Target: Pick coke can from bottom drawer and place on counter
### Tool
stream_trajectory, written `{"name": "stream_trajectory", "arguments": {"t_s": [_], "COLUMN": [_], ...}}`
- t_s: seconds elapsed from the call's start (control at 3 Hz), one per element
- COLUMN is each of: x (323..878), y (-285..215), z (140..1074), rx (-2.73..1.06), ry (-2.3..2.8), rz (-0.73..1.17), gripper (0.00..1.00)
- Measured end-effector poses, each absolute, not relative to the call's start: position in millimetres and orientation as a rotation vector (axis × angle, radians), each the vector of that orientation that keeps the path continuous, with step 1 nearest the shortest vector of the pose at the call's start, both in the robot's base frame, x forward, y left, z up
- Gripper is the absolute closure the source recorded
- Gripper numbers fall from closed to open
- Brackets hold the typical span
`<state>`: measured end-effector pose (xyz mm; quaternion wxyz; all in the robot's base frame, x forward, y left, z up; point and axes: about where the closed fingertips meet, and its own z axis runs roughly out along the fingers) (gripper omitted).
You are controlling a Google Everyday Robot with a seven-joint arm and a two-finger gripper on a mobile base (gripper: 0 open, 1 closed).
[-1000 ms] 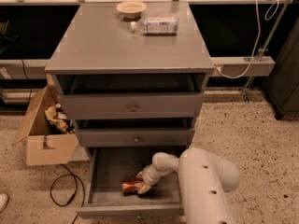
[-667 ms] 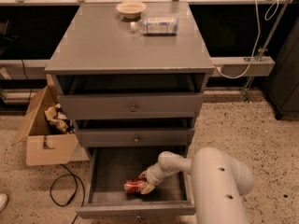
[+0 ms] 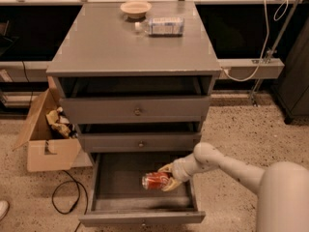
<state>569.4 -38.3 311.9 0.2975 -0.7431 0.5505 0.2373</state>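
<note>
The claw (image 3: 165, 178) is gripping the can (image 3: 151, 180) in the drawer (image 3: 116, 178). The can is lying sideways, pointing left.

The bottom drawer (image 3: 116, 190) is pulled open. The robot's hand (image 3: 165, 178) is inside it, near the right side, and it is closed around the coke can (image 3: 153, 180). The can lies on its side. The arm (image 3: 227, 164) reaches in from the right. Up on the grey table (image 3: 120, 47), near the back, are a small bowl (image 3: 135, 7) and a water bottle (image 3: 163, 26) lying down. A cardboard box (image 3: 46, 151) sits on the floor to the left.
</note>
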Motion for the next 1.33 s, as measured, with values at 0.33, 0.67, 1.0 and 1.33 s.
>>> {"name": "stream_trajectory", "arguments": {"t_s": [0.33,0.67,1.0,1.33], "x": [572.9,577.6,575.3,566.3], "y": [-61.4,-64.4,-65.2,-78.0], "z": [361.5,375.2,384.9,428.4], "rx": [-2.008,-2.014,-2.024,-1.998], "ry": [1.475,1.476,1.482,1.520], "rz": [0.603,0.587,0.568,0.478], "gripper": [1.00,1.00,1.00,1.00]}}
